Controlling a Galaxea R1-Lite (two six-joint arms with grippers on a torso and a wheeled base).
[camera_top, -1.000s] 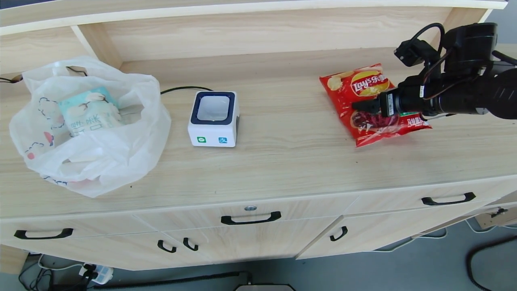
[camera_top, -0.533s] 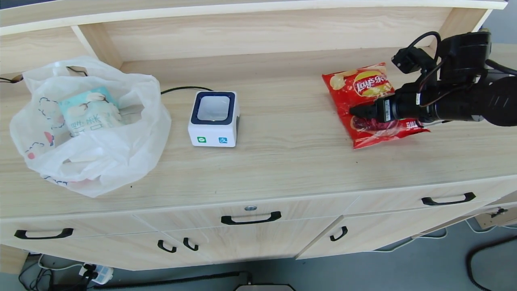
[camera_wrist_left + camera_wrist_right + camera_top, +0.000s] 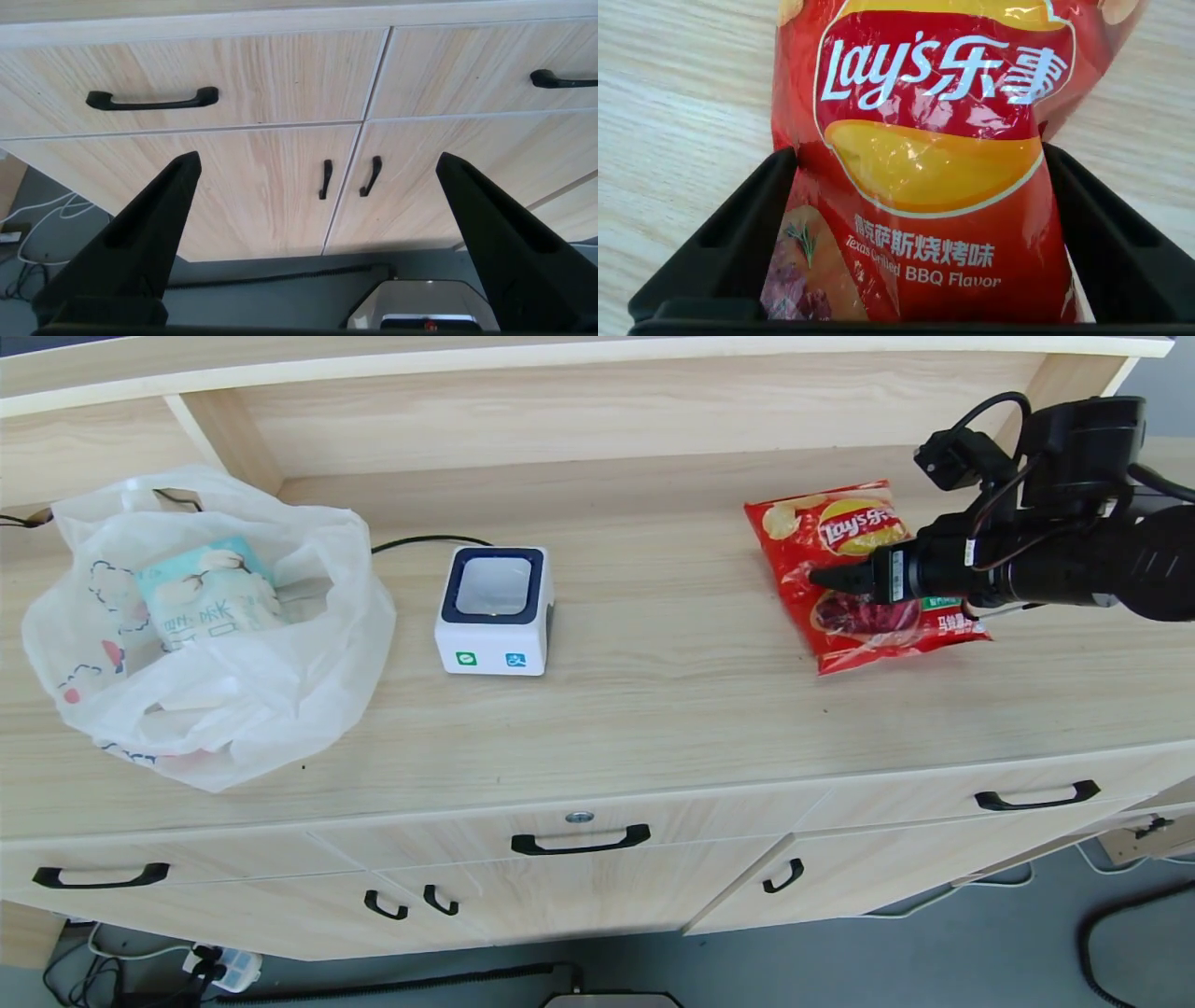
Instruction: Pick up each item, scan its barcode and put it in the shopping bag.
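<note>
A red bag of chips (image 3: 854, 527) lies flat on the right of the wooden counter (image 3: 653, 709). My right gripper (image 3: 826, 579) is low over its middle, pointing left. In the right wrist view the chip bag (image 3: 924, 84) runs between the two black fingers (image 3: 738, 233), which stand apart on either side of it, so the right gripper (image 3: 920, 159) is open. The white scanner (image 3: 493, 611) sits mid-counter. At far left the white shopping bag (image 3: 233, 709) holds a pale teal packet (image 3: 205, 593). My left gripper (image 3: 318, 163) is open, in front of the counter, facing the drawer fronts.
A black cable (image 3: 425, 541) runs from the scanner left, behind the shopping bag. A raised shelf (image 3: 560, 392) closes off the rear of the counter. Drawers with black handles (image 3: 579, 845) line the front below the counter edge.
The right gripper dipped toward the chip bag, then rose slightly. The bag turned a little on the counter. The rest is unmoved.
</note>
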